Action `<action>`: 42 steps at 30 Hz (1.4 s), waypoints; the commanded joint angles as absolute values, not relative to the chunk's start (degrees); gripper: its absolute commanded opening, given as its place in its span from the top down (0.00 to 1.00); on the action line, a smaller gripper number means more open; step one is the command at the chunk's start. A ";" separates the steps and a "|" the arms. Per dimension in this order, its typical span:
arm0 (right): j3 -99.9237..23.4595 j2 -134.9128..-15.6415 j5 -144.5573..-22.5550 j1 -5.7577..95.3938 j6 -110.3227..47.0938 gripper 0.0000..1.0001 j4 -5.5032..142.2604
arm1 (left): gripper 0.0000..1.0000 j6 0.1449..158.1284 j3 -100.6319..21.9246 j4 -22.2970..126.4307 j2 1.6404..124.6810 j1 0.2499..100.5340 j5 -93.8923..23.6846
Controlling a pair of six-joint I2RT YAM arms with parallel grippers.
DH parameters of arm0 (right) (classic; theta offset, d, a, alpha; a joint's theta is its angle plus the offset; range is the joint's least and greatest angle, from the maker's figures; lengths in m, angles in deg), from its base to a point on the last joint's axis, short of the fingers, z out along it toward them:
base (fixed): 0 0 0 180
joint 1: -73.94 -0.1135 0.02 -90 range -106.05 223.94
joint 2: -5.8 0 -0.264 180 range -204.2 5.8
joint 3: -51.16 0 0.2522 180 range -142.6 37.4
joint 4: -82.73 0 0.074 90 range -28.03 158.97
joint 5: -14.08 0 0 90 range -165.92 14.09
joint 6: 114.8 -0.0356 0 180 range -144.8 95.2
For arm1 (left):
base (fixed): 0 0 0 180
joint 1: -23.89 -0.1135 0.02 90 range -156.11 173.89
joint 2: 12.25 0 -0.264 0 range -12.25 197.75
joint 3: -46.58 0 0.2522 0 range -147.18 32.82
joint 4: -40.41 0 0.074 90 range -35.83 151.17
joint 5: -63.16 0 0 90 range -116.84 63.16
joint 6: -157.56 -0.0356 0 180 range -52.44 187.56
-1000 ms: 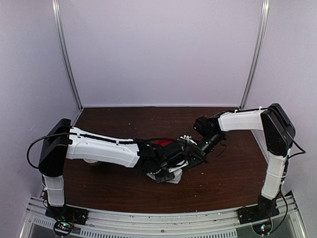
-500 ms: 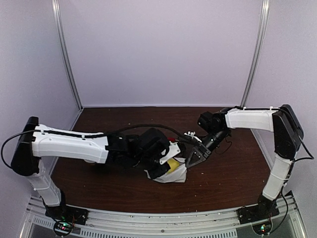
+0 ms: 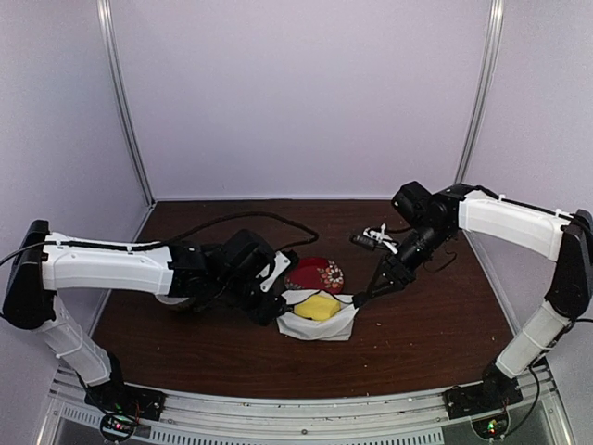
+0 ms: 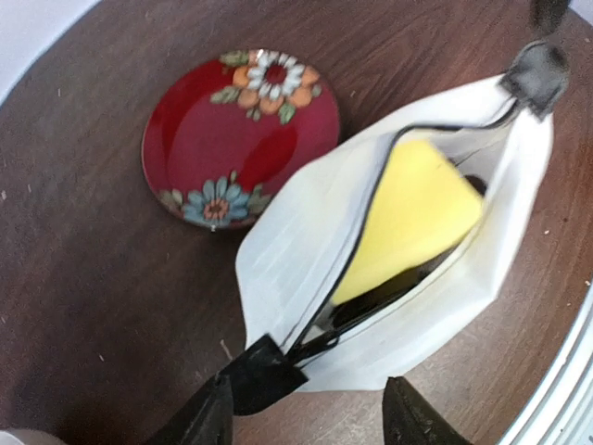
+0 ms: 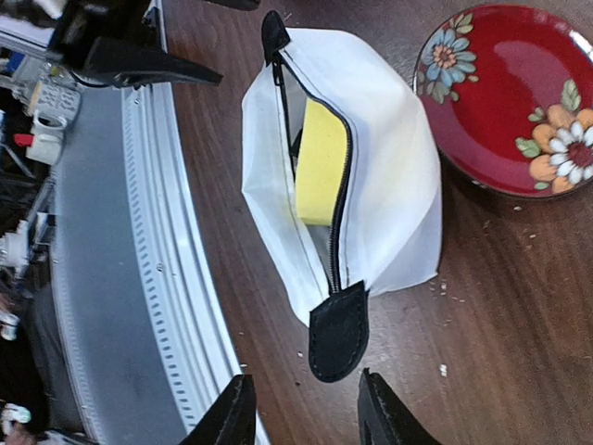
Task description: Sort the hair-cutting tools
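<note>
A white zip pouch point(image 3: 320, 321) lies unzipped near the table's front, with a black tab at each end. Inside it sits a yellow block point(image 4: 417, 209) over a dark shape point(image 4: 398, 283) that I cannot identify. No hair-cutting tools show plainly. My left gripper point(image 3: 269, 311) is at the pouch's left end. In the left wrist view it point(image 4: 310, 422) is open, and the tab point(image 4: 264, 375) rests against its left finger. My right gripper point(image 3: 371, 293) is at the pouch's right end. In the right wrist view it point(image 5: 310, 413) is open, just short of the other tab point(image 5: 338, 329).
A red flowered plate point(image 3: 315, 274) lies just behind the pouch. The small dark and pale parts beside the right arm are its own wrist camera and bracket. A black cable point(image 3: 250, 221) loops over the left arm. The metal rail point(image 5: 176, 278) runs along the near edge.
Both grippers were shut at the pouch's ends and have opened, letting go of the tabs. Both arms have drawn back outward, uncovering the pouch and the plate.
</note>
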State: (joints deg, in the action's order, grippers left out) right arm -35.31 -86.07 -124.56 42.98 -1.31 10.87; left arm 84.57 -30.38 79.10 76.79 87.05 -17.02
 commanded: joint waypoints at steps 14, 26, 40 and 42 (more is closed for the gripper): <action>-48.33 -90.82 -98.17 25.54 13.17 0.70 7.14 | 0.44 99.48 -22.18 67.31 76.72 76.10 -37.65; -47.76 -97.61 -87.90 22.02 12.83 0.68 8.64 | 0.92 100.45 -21.14 63.32 78.37 76.09 -42.55; -41.42 -93.54 -84.60 21.04 13.70 1.00 16.97 | 1.00 102.18 -20.92 65.05 79.54 76.06 -41.77; -38.37 -88.15 -84.33 20.87 13.60 1.00 20.91 | 1.00 102.98 -20.63 67.29 79.96 75.67 -39.67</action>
